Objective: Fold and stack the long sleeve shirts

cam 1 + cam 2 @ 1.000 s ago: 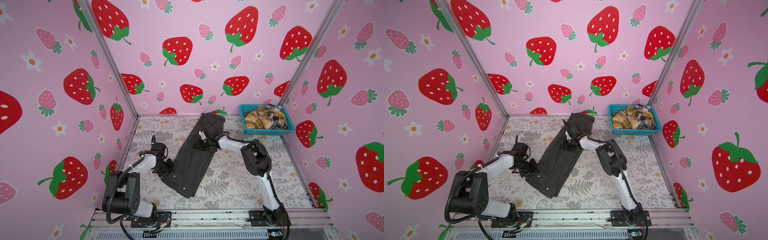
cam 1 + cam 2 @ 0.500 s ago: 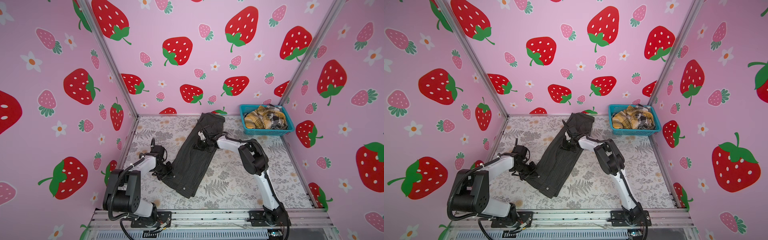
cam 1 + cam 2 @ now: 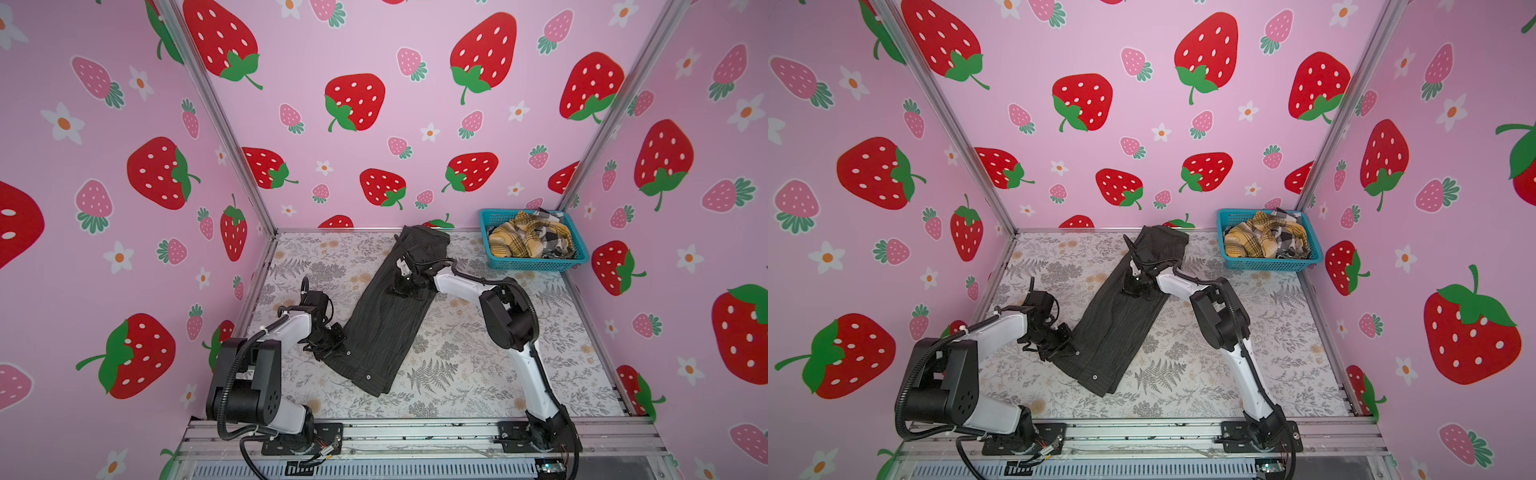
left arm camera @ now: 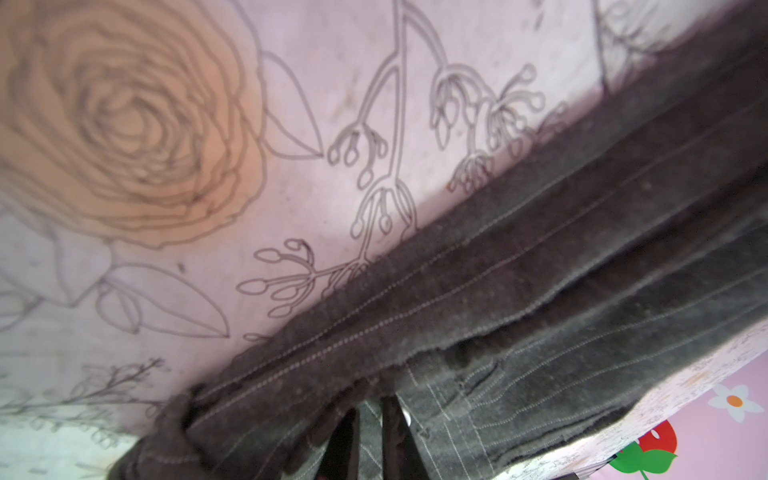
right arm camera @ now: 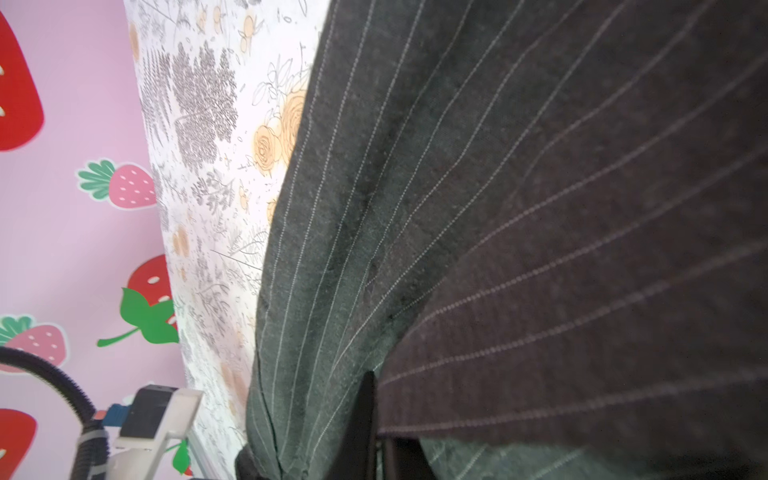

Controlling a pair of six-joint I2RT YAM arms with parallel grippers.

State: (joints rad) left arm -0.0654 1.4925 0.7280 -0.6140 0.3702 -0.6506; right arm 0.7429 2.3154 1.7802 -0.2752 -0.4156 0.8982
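"Charcoal shirt (image 3: 386, 320): where is it lying?"

"On the bench (image 3: 478, 365), in the middle of both top views. It is folded into a long narrow strip that slants from the back wall (image 3: 374, 124) at upper centre down toward the lower left of centre. It has pale pinstripes, and two small buttons (image 3: 368, 377) show near the lower end."

"And the left gripper (image 3: 330, 345)?"

"It is at the strip's left edge, near the lower end. In the left wrist view its jaws are drawn close together with a fold of the pinstriped cloth pinched between them."

"What about the right gripper (image 3: 405, 286)?"

"It is down on the upper half of the strip with its jaws closed. In the right wrist view a ridge of the cloth gathers against the dark finger (image 5: 361, 415), caught in the grip."

"Any other shirts?"

"A yellow plaid shirt (image 3: 515, 243) and a check shirt (image 3: 555, 241) are heaped together in the teal basket (image 3: 536, 264). It sits at the upper right of the bench, well apart from both grippers."
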